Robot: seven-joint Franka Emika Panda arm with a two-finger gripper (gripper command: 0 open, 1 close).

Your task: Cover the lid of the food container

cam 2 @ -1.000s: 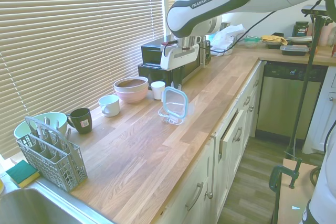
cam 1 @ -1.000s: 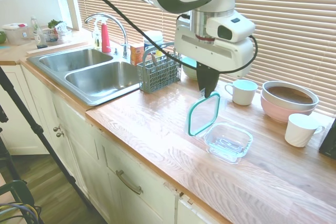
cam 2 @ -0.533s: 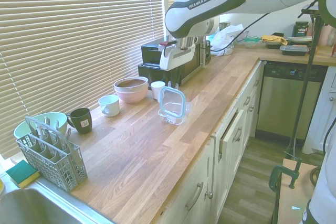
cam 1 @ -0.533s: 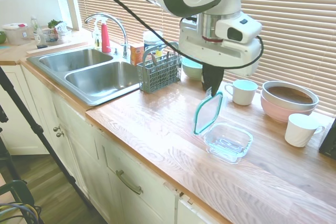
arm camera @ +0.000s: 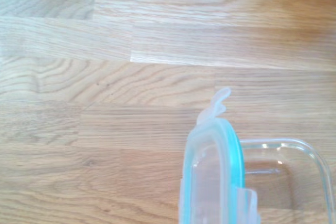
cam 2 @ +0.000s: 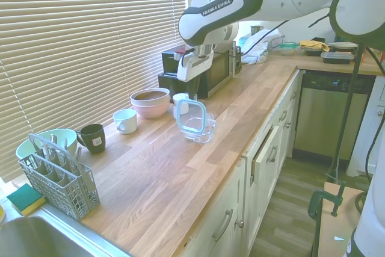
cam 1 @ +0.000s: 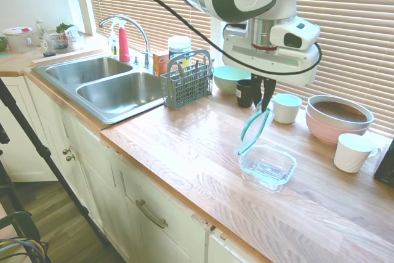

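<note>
The lid [cam 1: 252, 132], clear with a teal rim, hangs tilted on edge, and my gripper [cam 1: 262, 106] is shut on its top edge. Its lower edge reaches down to the near-left rim of the food container [cam 1: 268, 167], a clear glass dish on the wooden counter. In the second exterior view the lid [cam 2: 191, 115] leans over the food container [cam 2: 203, 132] below the gripper [cam 2: 186, 99]. In the wrist view the lid [arm camera: 212, 174] rises from the bottom edge beside the food container [arm camera: 286, 174].
Behind the dish stand a white mug [cam 1: 286, 108], stacked pink-and-white bowls [cam 1: 339, 119] and another white cup [cam 1: 354, 152]. A dark mug [cam 1: 245, 93], a mint bowl [cam 1: 229, 79] and a grey utensil caddy [cam 1: 186, 84] sit leftward, by the sink [cam 1: 104, 84]. Black appliance [cam 2: 195, 73] at the back.
The gripper has carried the lid sideways along the counter toward the dish, and the lid now tilts more steeply with its lower edge at the dish's rim.
</note>
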